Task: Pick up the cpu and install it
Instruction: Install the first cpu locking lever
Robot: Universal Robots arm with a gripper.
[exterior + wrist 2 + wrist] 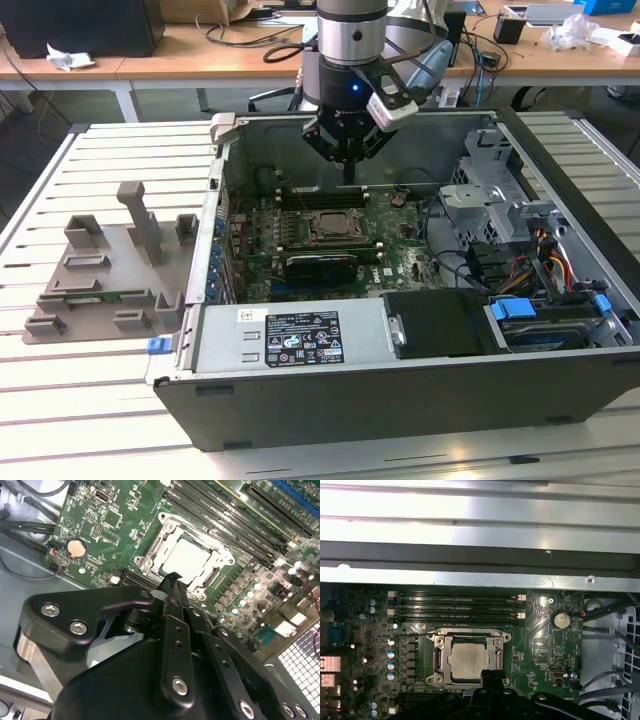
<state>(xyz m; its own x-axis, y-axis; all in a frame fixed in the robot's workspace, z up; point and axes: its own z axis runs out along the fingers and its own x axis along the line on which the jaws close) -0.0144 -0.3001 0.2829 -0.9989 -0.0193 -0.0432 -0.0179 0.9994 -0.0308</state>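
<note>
- The cpu (468, 658) lay flat inside the socket frame (440, 655) on the motherboard (540, 645), within the open computer case (400, 400).
- The pincer (348, 170) hung above the board, its tips clenched together on nothing; in both wrist views they sat over the socket's near edge.
- Risk, as I judged it: if the chip sat slightly askew in its seat, any downward press could bend contacts beneath. Whether it lay fully square could not be told.
- Risk: the narrow black tips dropping close could scratch the lid or clip the small capacitors beside the frame.
- The cpu's top was a smooth, pale silver square, mildly reflective.
- The frame was dull stamped metal with corner screws. The board was green and densely studded, with long dark memory slots alongside.
- A grey plastic tray (100, 280) with upright blocks stood apart on the slatted counter (100, 420).
</note>
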